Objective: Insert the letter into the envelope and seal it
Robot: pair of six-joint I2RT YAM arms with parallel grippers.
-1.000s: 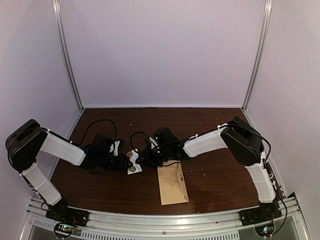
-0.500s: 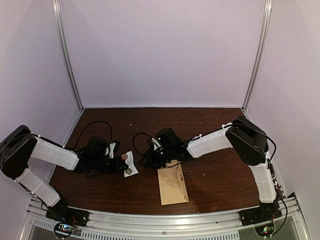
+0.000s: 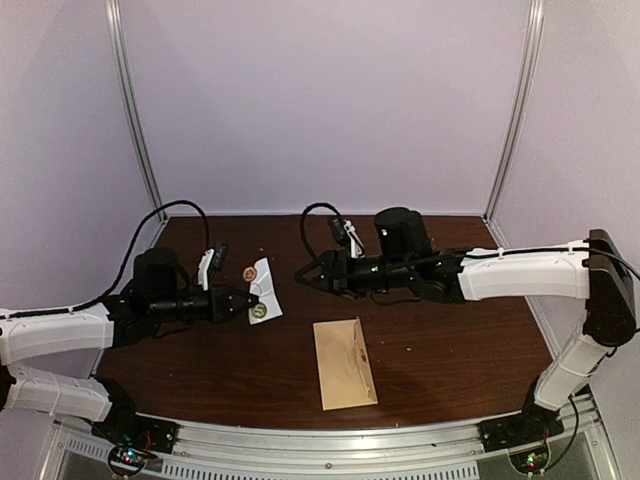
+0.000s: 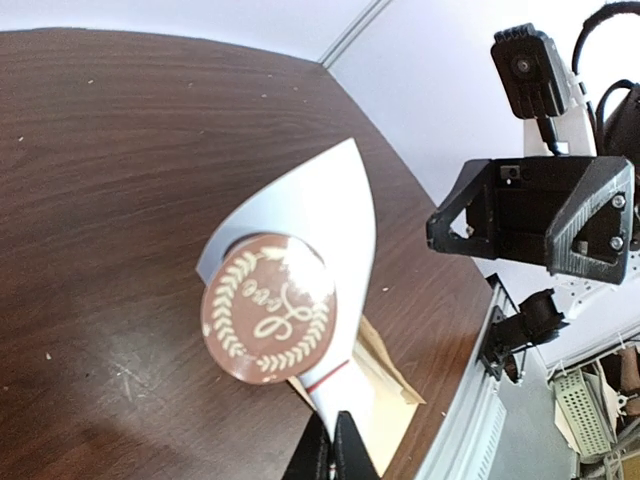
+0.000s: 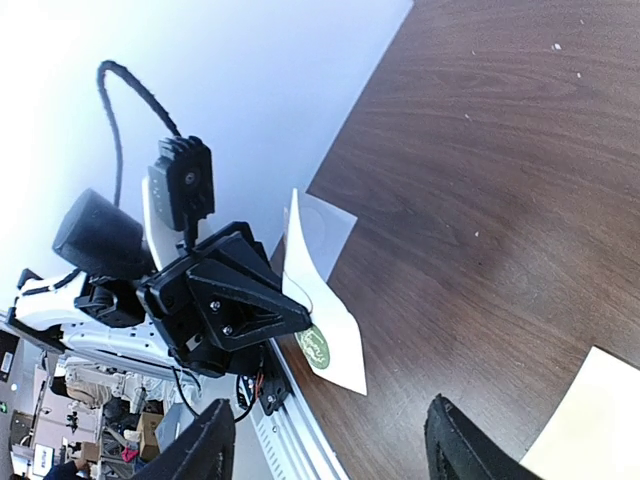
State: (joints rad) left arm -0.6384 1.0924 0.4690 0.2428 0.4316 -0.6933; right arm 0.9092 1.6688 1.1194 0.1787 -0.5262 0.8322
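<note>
The tan envelope (image 3: 345, 363) lies flat on the table near the front, flap closed; its edge also shows in the left wrist view (image 4: 392, 388) and a corner in the right wrist view (image 5: 600, 420). No letter is in view. My left gripper (image 3: 243, 304) (image 4: 335, 432) is shut on a white sticker card (image 3: 263, 292) (image 4: 320, 215) and holds it above the table. A brown round sticker (image 4: 268, 315) hangs half off the card's edge. My right gripper (image 3: 308, 278) (image 5: 330, 403) is open and empty, facing the card (image 5: 322, 300) from the right, a short gap away.
A green round sticker (image 5: 313, 348) sits on the card's other side. White walls with metal corner posts (image 3: 135, 110) enclose the brown table (image 3: 450, 340). An aluminium rail (image 3: 330, 440) runs along the front edge. Black cables loop behind both wrists.
Both arms have stretched out and risen. My left gripper has lifted the sticker card off the table. My right gripper has drawn back from the card, away to the right.
</note>
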